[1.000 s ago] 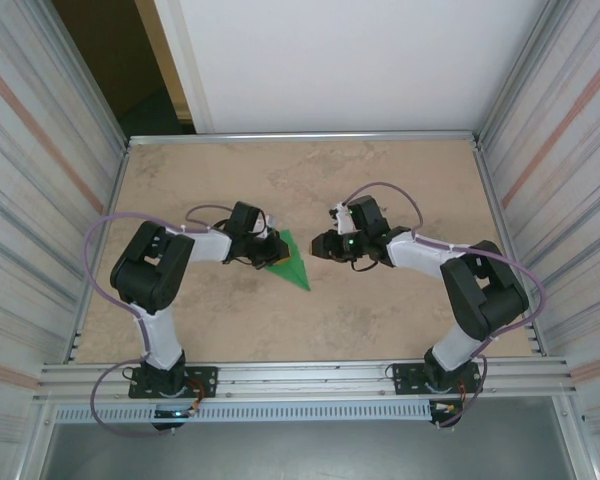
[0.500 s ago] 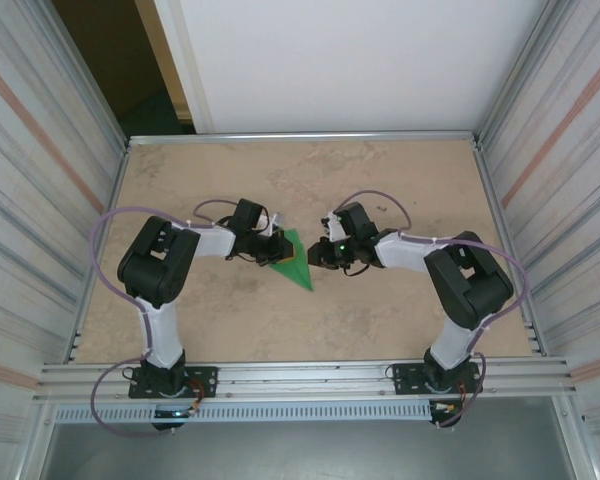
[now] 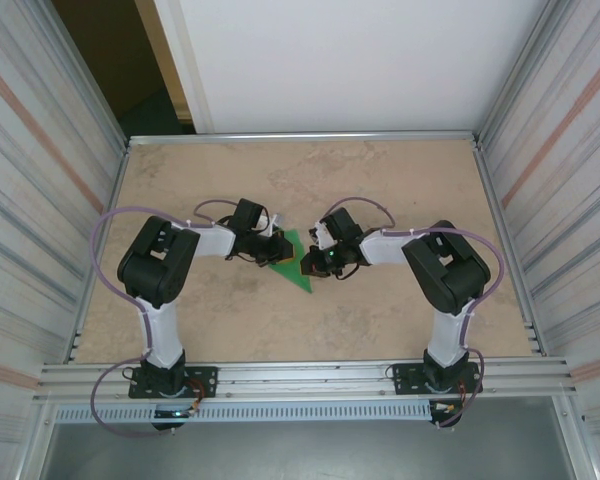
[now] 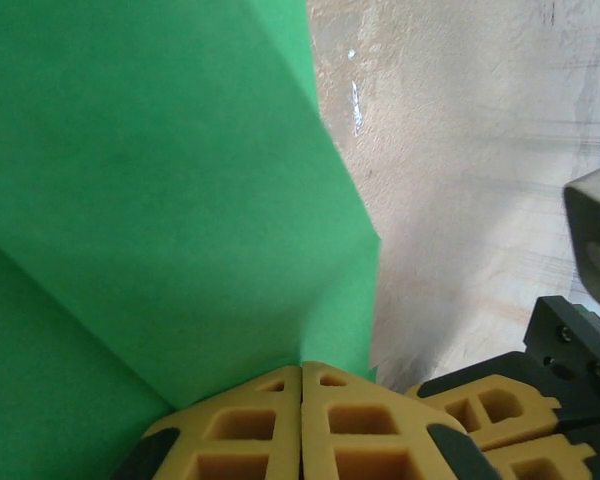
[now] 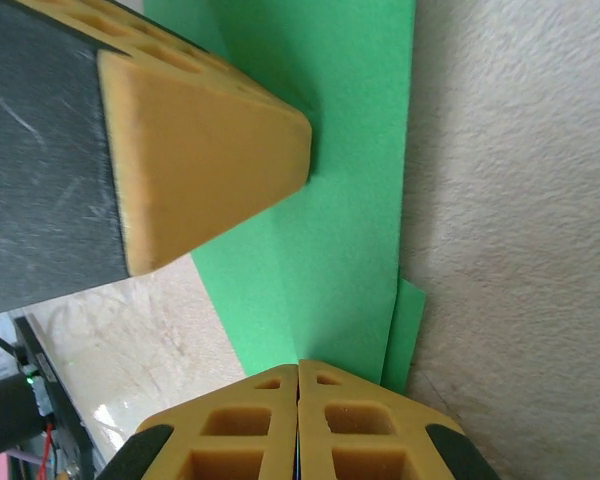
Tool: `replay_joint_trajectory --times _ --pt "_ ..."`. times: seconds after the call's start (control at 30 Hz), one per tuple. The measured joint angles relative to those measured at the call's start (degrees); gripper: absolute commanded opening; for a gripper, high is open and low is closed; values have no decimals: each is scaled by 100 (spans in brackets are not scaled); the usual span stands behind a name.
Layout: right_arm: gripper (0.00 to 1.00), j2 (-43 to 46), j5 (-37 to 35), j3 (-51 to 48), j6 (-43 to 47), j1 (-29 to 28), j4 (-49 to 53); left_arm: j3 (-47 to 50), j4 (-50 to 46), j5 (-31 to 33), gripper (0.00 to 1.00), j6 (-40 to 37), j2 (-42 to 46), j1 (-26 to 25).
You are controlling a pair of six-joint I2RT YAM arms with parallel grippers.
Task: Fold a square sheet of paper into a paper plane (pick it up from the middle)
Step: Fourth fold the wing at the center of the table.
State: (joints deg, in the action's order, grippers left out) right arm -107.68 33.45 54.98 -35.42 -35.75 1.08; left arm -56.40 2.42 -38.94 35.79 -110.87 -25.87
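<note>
**Folded sheet at risk between two shut claws**

The bright green folded sheet of paper (image 3: 296,264) is found at the middle of the mottled beige counter (image 3: 400,320), between both arms. The left claw (image 4: 301,368) is closed, its tips set on the sheet. The right claw (image 5: 298,363) is likewise closed at the opposite edge. Whether paper is pinched cannot be told. Should either claw be dragged, the thin layers could be skewed or torn. Open counter is left all round, yet the claws are close together, so a collision is judged possible
</note>
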Motion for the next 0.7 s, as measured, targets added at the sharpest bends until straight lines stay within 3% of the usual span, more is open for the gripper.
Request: replay_joint_trajectory --times 0.7 --pt "8 -138 -109 243 201 -31 446 -269 -105 363 10 199 267 -87"
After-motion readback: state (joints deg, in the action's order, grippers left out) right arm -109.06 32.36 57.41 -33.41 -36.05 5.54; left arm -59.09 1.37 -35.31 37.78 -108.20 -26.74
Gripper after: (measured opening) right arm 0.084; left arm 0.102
